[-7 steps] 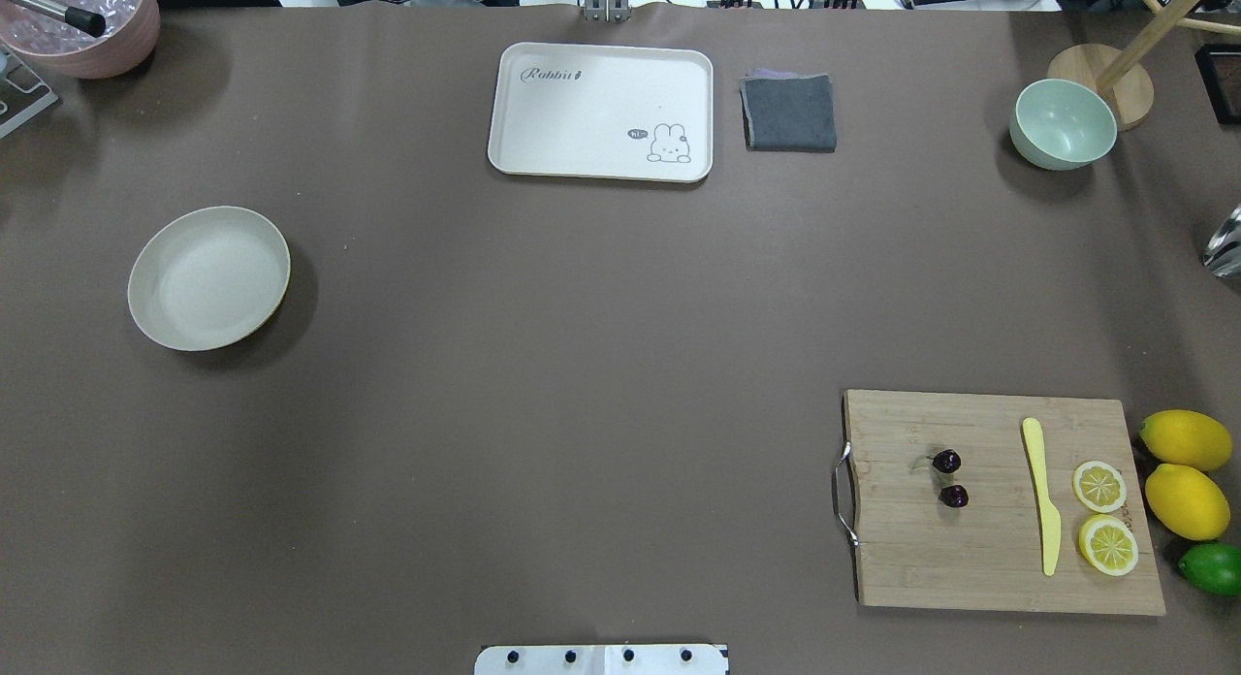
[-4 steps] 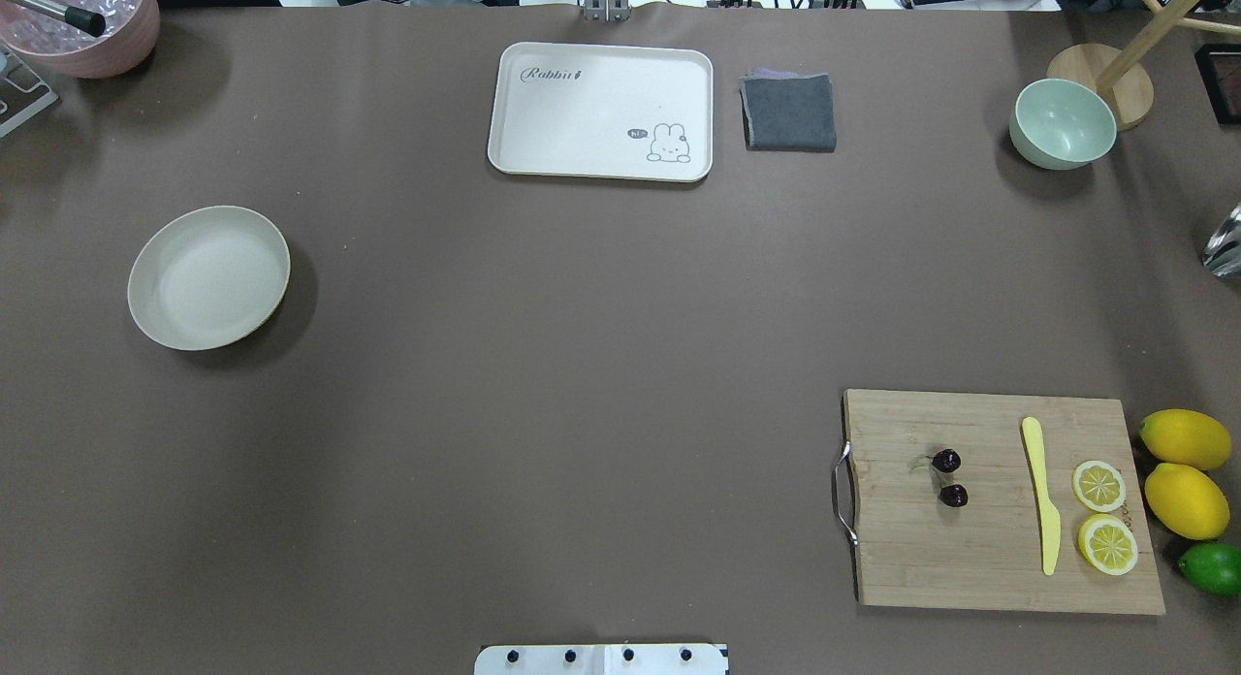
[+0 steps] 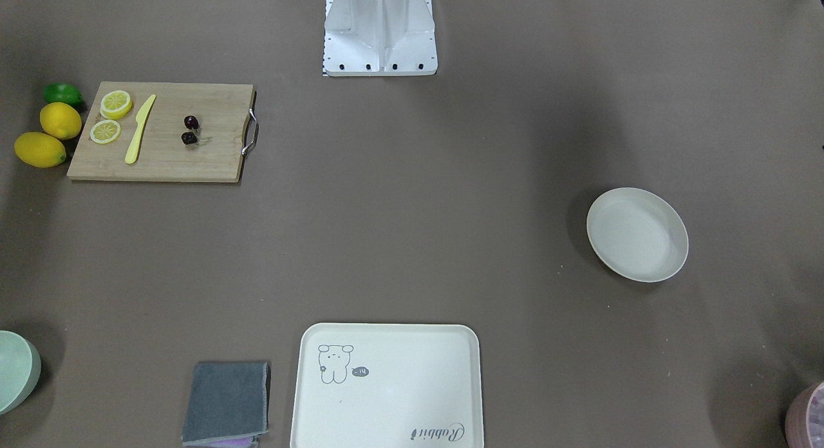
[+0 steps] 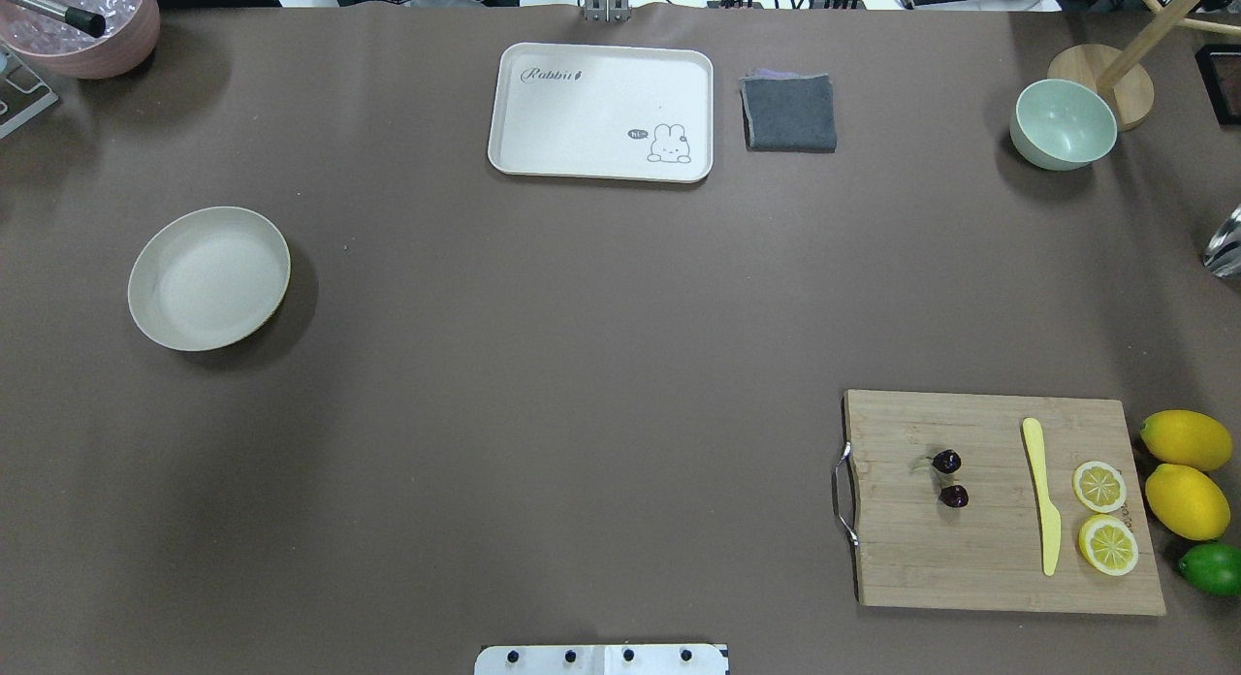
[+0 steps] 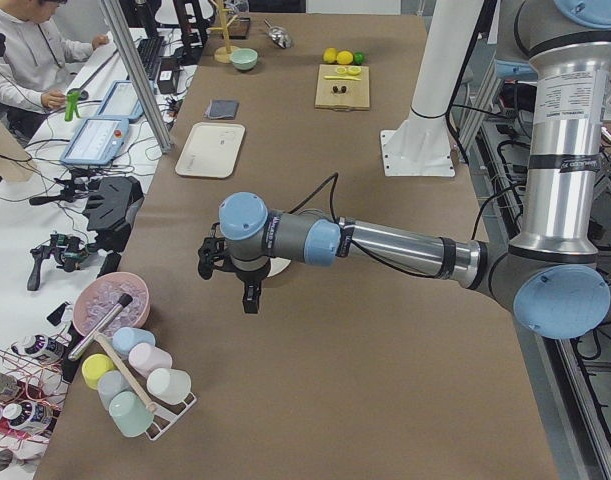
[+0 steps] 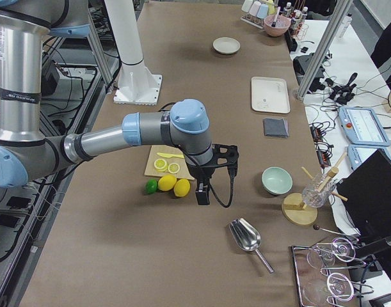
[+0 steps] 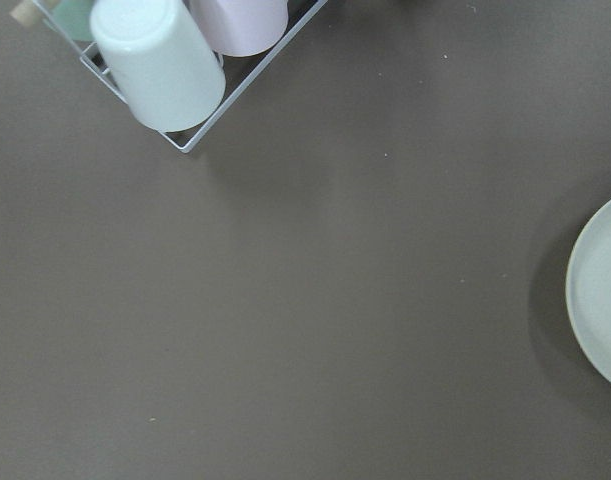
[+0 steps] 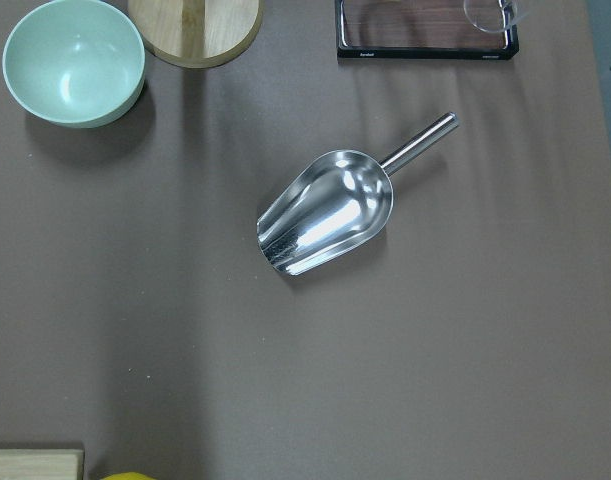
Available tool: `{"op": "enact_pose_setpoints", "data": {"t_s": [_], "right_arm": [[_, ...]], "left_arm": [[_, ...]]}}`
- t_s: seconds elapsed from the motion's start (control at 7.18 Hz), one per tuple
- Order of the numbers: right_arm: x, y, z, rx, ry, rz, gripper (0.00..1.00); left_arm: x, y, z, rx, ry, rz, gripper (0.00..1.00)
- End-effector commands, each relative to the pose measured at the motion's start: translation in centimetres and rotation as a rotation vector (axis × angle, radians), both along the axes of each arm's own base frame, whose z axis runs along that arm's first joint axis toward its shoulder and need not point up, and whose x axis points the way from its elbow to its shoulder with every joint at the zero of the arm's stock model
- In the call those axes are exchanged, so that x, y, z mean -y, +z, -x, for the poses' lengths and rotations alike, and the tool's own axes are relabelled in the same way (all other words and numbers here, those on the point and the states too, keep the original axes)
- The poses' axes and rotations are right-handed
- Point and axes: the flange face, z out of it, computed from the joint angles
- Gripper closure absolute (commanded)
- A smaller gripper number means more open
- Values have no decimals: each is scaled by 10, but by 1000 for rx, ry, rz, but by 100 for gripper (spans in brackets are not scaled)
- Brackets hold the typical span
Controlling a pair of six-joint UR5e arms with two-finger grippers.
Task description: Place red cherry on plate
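Red cherry [image 4: 954,497] on board [image 4: 970,559], plate [image 4: 208,277] well apart

The table [image 4: 582,365] is covered in something matt brown, smooth and paper-like. The cutting board [image 4: 970,568] is pale wood with the grain showing, its handle [image 4: 837,491] shiny metal. The red cherry [image 4: 947,461] is glossy, almost black. The plate [image 4: 208,278] looks matt, and the scoop [image 8: 325,225] is mirror-polished metal. The folded cloth [image 4: 788,112] is soft grey fabric.
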Motion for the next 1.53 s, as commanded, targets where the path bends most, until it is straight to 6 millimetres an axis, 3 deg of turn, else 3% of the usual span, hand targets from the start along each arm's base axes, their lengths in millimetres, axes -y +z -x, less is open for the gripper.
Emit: {"op": "enact_pose_setpoints", "data": {"t_s": [0.0, 0.42, 0.56, 0.7, 1.11, 1.39], "right_arm": [[0, 0, 1, 2, -2, 4, 0], [0, -1, 1, 6, -2, 1, 0], [1, -2, 1, 6, -2, 0, 0], [1, -3, 1, 11, -3, -4, 0], [-1, -4, 0, 14, 2, -3, 0], [0, -5, 0, 14, 2, -8, 0]], "left_arm": [[11, 2, -84, -57, 11, -10, 2], [53, 41, -156, -108, 22, -16, 2], [47, 49, -188, -88, 30, -37, 2], [39, 44, -216, -87, 9, -49, 2], [31, 49, -219, -100, 7, -61, 3], [24, 65, -215, -100, -10, -90, 9]]}}
